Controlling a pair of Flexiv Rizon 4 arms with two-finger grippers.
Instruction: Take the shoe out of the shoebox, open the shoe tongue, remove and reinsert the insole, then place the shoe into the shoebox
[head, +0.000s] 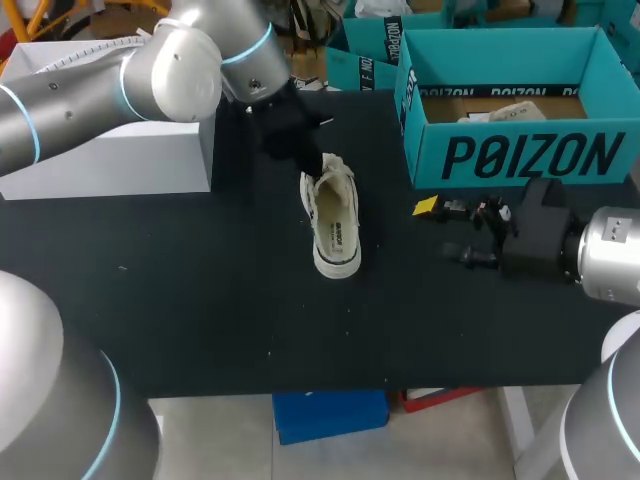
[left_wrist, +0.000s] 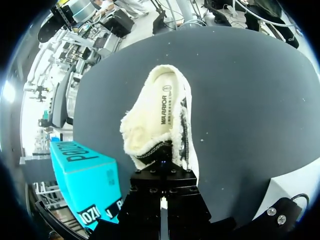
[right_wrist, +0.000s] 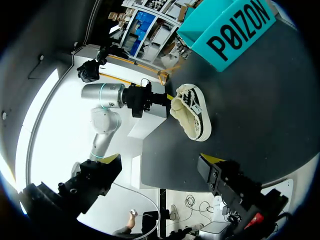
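Note:
A white low-top shoe (head: 334, 222) with cream fleece lining stands on the black table, heel toward the front edge. Its fleecy insole (left_wrist: 167, 102) lies inside. My left gripper (head: 312, 165) is shut at the shoe's tongue; its yellow tips are hidden. The teal shoebox (head: 520, 155) (left_wrist: 87, 175) stands open at the back right and also shows beside the left gripper. My right gripper (head: 447, 232) is open and empty, right of the shoe and in front of the box. From the right wrist, the shoe (right_wrist: 192, 115) lies ahead of the open fingers (right_wrist: 227, 182).
A white box (head: 110, 150) stands at the back left under my left arm. A second teal box (head: 365, 55) sits behind the shoebox. Brown paper and a small item lie inside the shoebox (head: 500, 108).

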